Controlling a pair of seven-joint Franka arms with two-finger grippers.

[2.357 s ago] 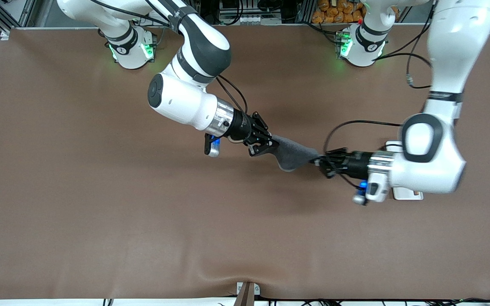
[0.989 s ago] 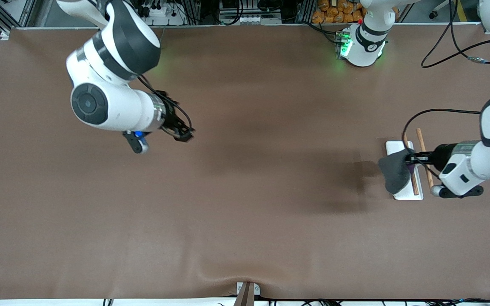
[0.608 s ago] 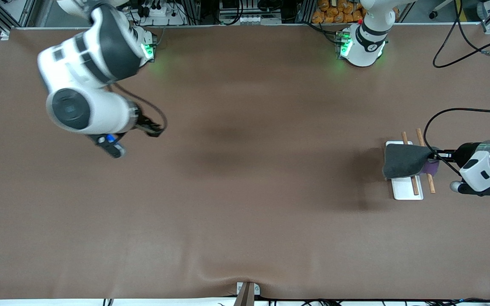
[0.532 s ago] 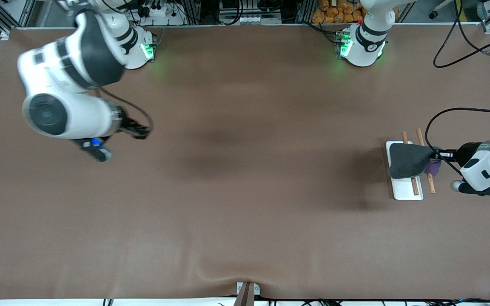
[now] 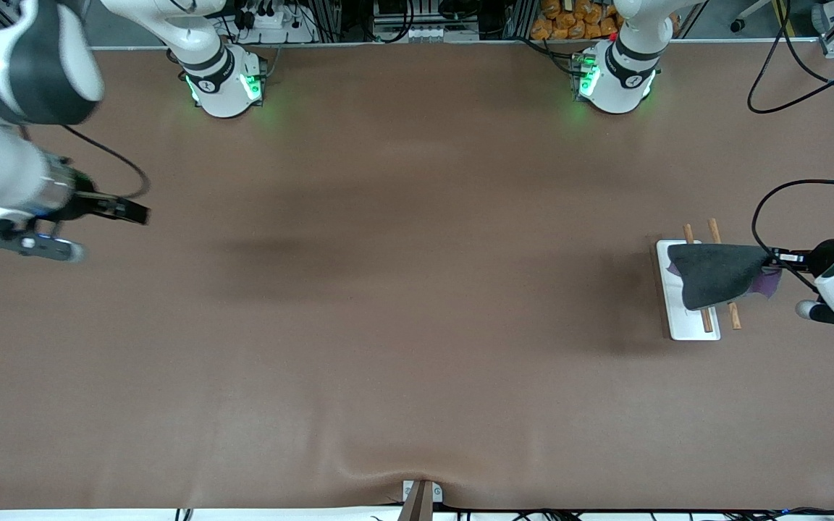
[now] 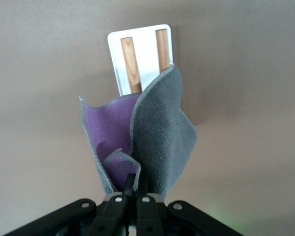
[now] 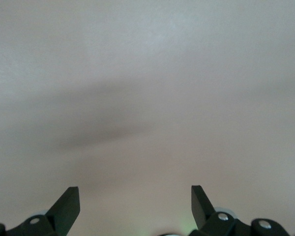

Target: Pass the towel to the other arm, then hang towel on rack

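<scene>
Brown matte covering lies over the whole counter [image 5: 417, 347], smooth except for a small ripple at its 6 o'clock edge in the front view.

At about 3 o'clock of the counter, toward the left arm's end, stands the rack, a flat white rectangular base [image 5: 692, 329] with two thin wooden rods [image 6: 131, 58] running along it.

The small soft cloth towel [image 5: 714, 275] hangs in the air over this rack. It is dark grey on its outer face and purple on its inner face [image 6: 110, 130], with a stitched grey hem along the edges. In the left wrist view it is folded loosely, so that the grey panel curls over the purple one, and its free end covers part of the rods. In the front view it spreads as a dark triangle with its point toward the hand; a little purple shows at that point. I cannot tell whether the cloth touches the rods or only hangs above them.

The left hand [image 6: 136, 183] is closed tightly, its two fingers pinching one corner of the towel.

The right hand [image 5: 135, 212] is over the bare counter at about 9 o'clock, toward the right arm's end, well apart from the towel. Its fingers [image 7: 69, 204] stand wide apart and hold nothing.
</scene>
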